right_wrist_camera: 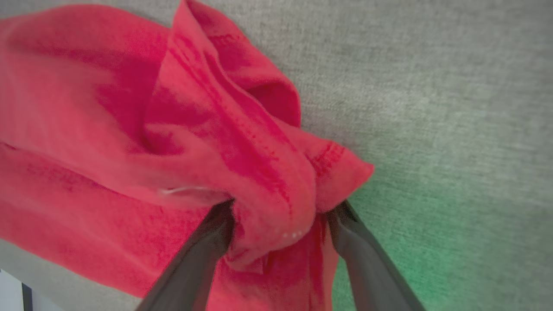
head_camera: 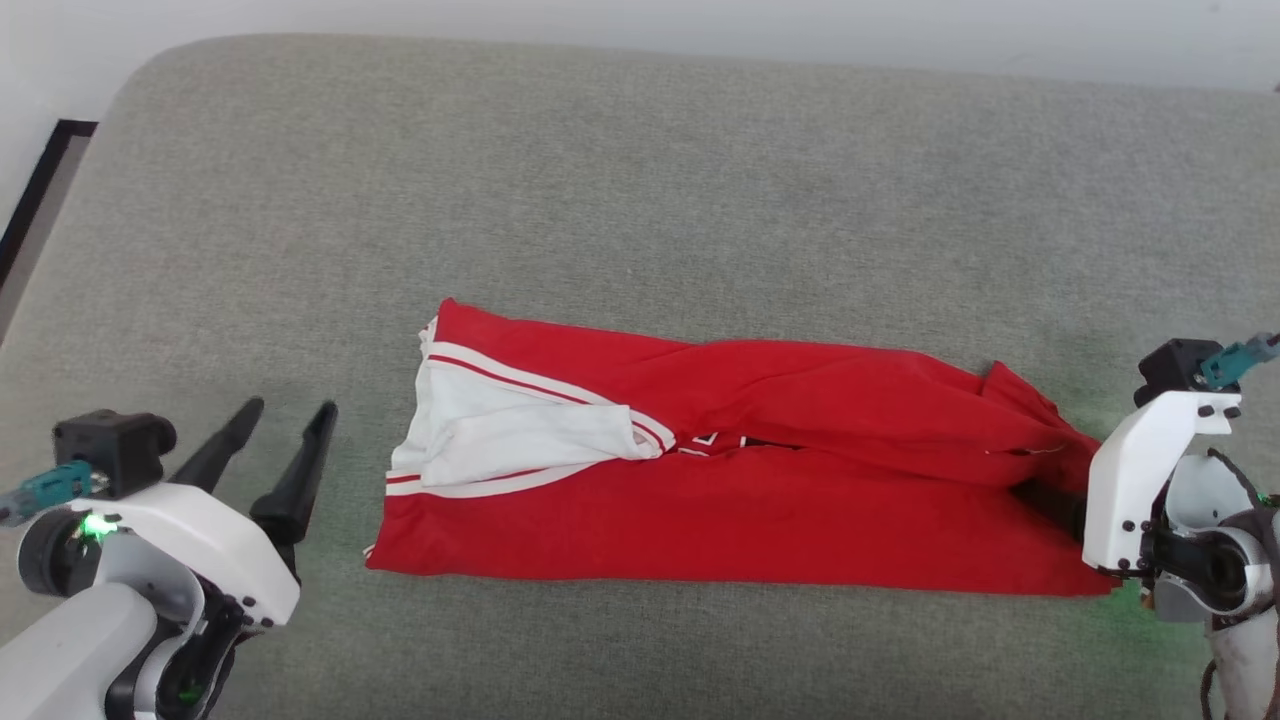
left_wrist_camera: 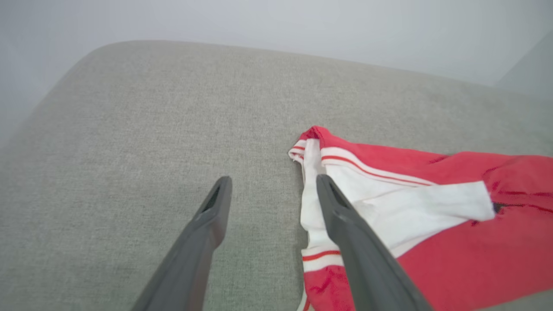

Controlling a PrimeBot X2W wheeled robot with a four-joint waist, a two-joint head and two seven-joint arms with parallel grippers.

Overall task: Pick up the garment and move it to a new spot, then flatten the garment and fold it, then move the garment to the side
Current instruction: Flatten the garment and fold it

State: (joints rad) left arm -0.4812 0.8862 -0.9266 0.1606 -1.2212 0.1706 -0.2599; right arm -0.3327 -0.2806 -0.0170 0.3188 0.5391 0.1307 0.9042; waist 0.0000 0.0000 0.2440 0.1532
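Note:
The garment (head_camera: 750,500), a red jersey with a white sleeve (head_camera: 500,420) and striped trim, lies folded into a long band across the grey cushion (head_camera: 640,200). A strip of black-and-white lettering peeks out along the fold. My left gripper (head_camera: 290,406) is open just left of the sleeve end, with nothing between its fingers. In the left wrist view the left gripper (left_wrist_camera: 273,179) has one finger over the edge of the garment (left_wrist_camera: 432,250). At the garment's right end, my right gripper (right_wrist_camera: 283,207) is open with a bunched corner of the garment (right_wrist_camera: 86,129) between its fingers.
The grey cushion's rounded back edge meets a pale wall (head_camera: 700,20). A dark frame (head_camera: 40,200) runs along the far left beyond the cushion. Bare cushion stretches behind and in front of the garment.

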